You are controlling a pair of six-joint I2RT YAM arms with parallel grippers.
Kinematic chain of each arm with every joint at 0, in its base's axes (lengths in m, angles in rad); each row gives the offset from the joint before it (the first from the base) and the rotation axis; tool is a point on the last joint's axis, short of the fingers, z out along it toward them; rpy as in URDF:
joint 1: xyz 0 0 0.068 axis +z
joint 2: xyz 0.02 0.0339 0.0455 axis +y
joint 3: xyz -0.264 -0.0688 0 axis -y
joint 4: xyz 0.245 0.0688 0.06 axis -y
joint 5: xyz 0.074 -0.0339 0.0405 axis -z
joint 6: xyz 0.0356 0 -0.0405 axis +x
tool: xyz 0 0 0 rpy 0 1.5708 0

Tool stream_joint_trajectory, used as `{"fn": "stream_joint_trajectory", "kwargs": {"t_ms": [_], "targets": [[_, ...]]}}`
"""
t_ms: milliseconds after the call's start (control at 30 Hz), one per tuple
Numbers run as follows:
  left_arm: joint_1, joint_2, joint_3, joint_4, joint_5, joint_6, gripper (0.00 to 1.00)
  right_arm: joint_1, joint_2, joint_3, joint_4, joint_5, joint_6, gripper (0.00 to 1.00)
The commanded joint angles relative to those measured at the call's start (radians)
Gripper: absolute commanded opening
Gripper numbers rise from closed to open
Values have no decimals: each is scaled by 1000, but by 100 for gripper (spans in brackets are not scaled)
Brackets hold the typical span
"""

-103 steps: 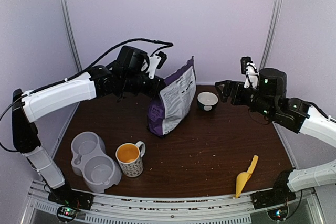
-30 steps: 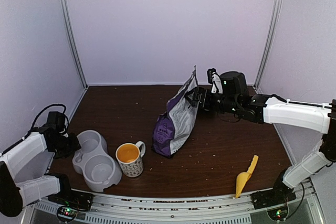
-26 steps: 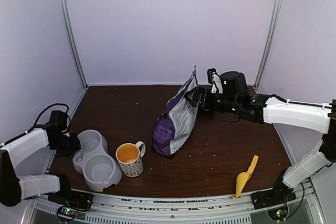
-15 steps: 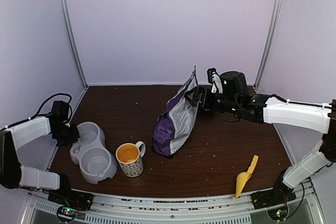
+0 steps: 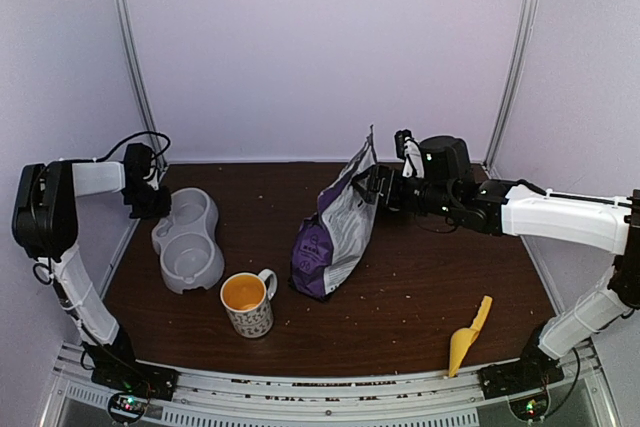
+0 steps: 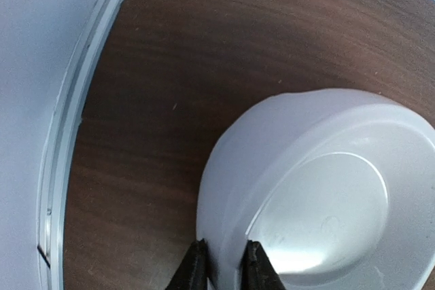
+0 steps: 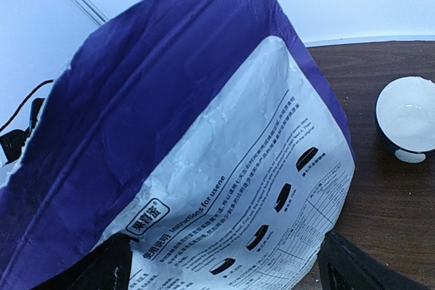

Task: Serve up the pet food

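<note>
Purple and white, the pet food bag [image 5: 338, 222] is seen in the overhead view at the middle of the frame, standing tilted on the dark wooden table [image 5: 420, 277]; its contents are not shown. The right gripper [image 5: 378, 187] is placed at the bag's upper right edge. At the left of the frame, the left gripper [image 5: 152, 202] is set at the far end of a grey double bowl [image 5: 190, 252]. A mug [image 5: 247, 305] with an orange inside is found below the double bowl and to the left of the bag, apart from both. A yellow scoop [image 5: 468, 335] is laid near the lower right edge of the table, well apart from the bag.

In the left wrist view, the two fingers [image 6: 196, 271] are seen at the bottom of the frame, clamped on the double bowl's rim.

In the right wrist view, most of the frame is filled by the bag's printed white and purple face. The right gripper's jaws are spread wide apart at the bottom corners, with the bag's face beyond them; whether it is touched cannot be told. A small bowl [image 7: 408, 117], white inside, is seen on the table at the right edge of the frame, near the bag.
</note>
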Motion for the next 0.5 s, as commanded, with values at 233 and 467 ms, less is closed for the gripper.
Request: {"fn": "stream_joint_trajectory", "kwargs": {"t_ms": [233, 467], "targets": [[-94, 220, 312, -30, 141, 134, 4, -2, 30, 33, -26, 29, -9, 97], [-150, 271, 375, -27, 186, 158, 19, -2, 38, 42, -45, 48, -15, 97]]}}
